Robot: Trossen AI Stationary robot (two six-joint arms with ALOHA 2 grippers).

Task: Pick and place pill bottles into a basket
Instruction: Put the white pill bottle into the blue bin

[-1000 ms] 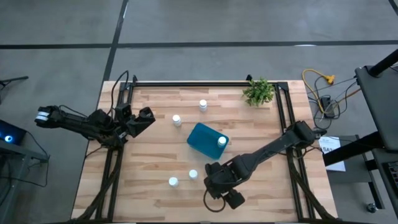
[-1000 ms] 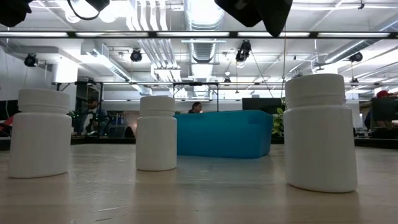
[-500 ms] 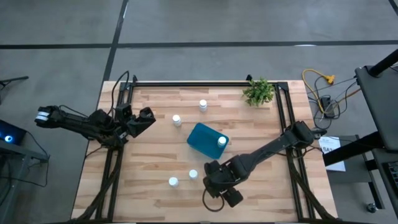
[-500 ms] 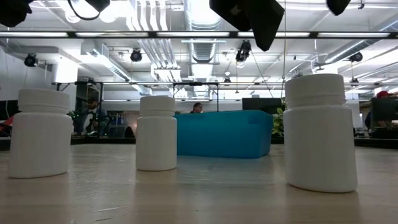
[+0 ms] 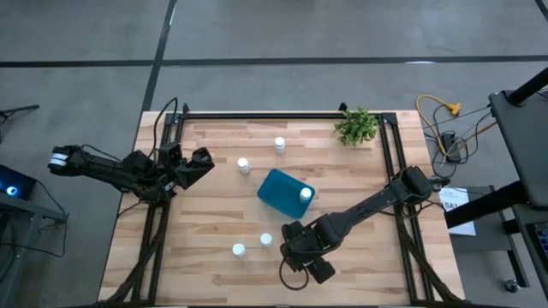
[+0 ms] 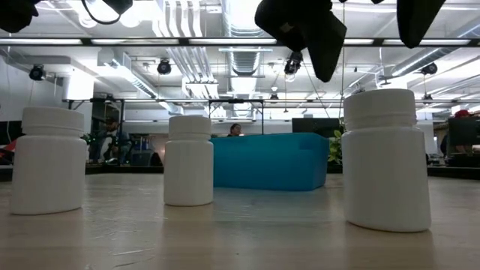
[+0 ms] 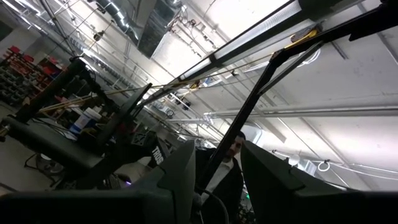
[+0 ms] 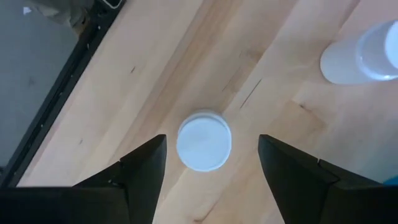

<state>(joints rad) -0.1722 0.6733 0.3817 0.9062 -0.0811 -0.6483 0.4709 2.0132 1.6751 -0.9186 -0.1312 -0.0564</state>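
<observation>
My right gripper [image 8: 208, 171] hung above the near part of the light wooden table [image 5: 205, 222], with its two dark fingers [image 8: 140, 171] spread wide and holding nothing. Seen from my right wrist, one small white cylindrical pill bottle [image 8: 204, 140] stood upright on the wood directly under the gap between the fingers, its round cap facing up. A second white bottle [image 8: 360, 57] stood near it, partly cut by the edge of that view.

From above, the teal-blue rectangular plastic basket [image 5: 278, 188] lay tilted near the middle of the table, and one white bottle [image 5: 306, 194] sat inside it at its right corner. Two more bottles [image 5: 265, 240] stood on the wood between the basket and the near edge, left of my right gripper [image 5: 300, 257]. Another two [image 5: 243, 162] stood beyond the basket, toward the far edge. A small green potted plant [image 5: 356, 126] was at the far right corner.

My left gripper [image 5: 199, 162] waited at the left side of the table, well apart from the basket, its fingers slightly parted and holding nothing.
</observation>
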